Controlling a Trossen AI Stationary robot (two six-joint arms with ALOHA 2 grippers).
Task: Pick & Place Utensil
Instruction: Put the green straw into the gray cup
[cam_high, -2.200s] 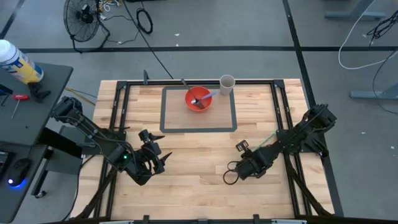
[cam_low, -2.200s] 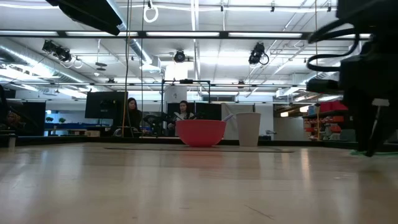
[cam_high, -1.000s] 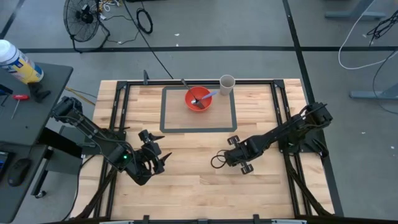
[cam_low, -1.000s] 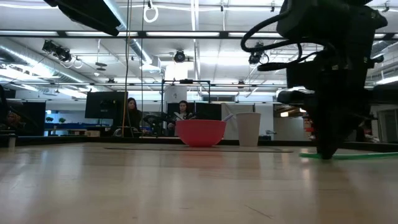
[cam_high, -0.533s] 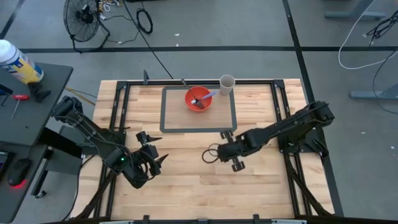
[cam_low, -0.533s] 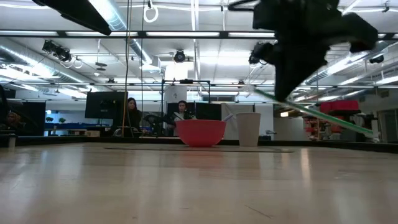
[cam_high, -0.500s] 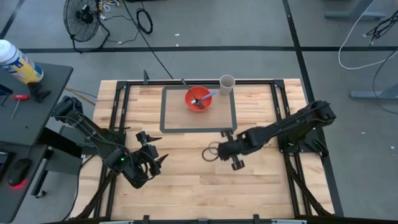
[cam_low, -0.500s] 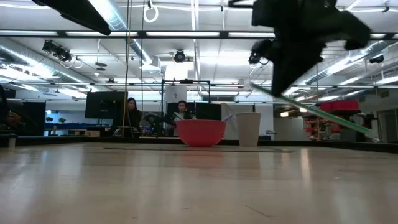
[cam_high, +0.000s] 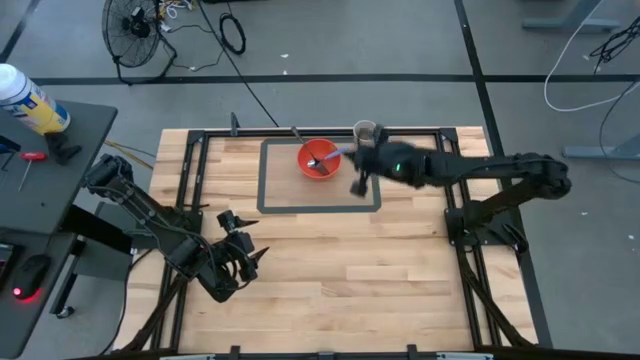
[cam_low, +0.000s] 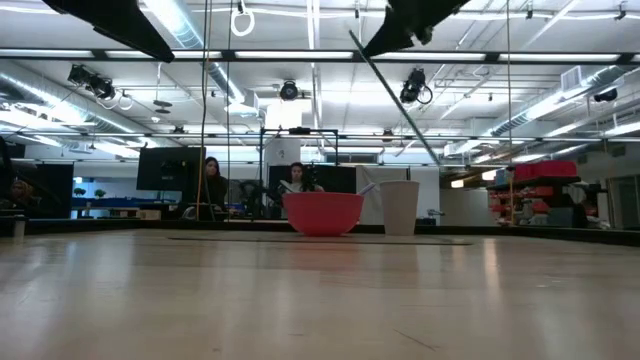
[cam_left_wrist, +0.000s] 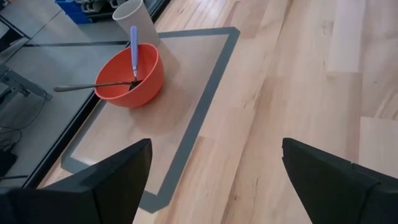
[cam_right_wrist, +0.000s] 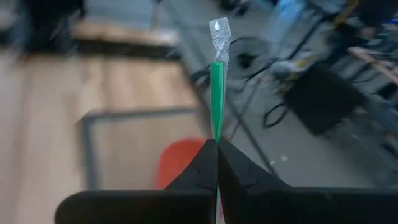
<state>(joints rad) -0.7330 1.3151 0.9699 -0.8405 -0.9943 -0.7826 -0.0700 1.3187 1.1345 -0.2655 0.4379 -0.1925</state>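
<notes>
— Green handle, is that what you've got in your right jaws?

— Yes. My right gripper (cam_right_wrist: 217, 142) is pinched tight on the green utensil (cam_right_wrist: 216, 99); its handle runs out past my fingertips to a silvery tip. I'm raised above the table, near the far edge, just beside the cup (cam_high: 365, 130) and the bowl (cam_high: 318, 160).

— How does the utensil sit from table height?

— Tilted, a thin slanting line (cam_low: 395, 98) high above the bowl (cam_low: 322, 213) and cup (cam_low: 400, 207), clear of both.

— What's in the bowl?

— Two utensils: a blue-handled one (cam_left_wrist: 134, 50) leaning on the rim towards the cup (cam_left_wrist: 132, 15), and a metal one (cam_left_wrist: 93, 86) poking out over the opposite rim. Bowl and cup stand a little apart, both at the far side of the grey taped rectangle (cam_high: 372, 202).

— And your left side?

— My left gripper (cam_high: 245, 255) waits near the table's (cam_high: 330, 290) left edge, towards the near corner, fingers (cam_left_wrist: 109, 180) spread wide, nothing between them.

— Open room?

— Bare wood across the middle and the whole near half, right up to the black frame rails (cam_high: 460, 215) on each side.
</notes>
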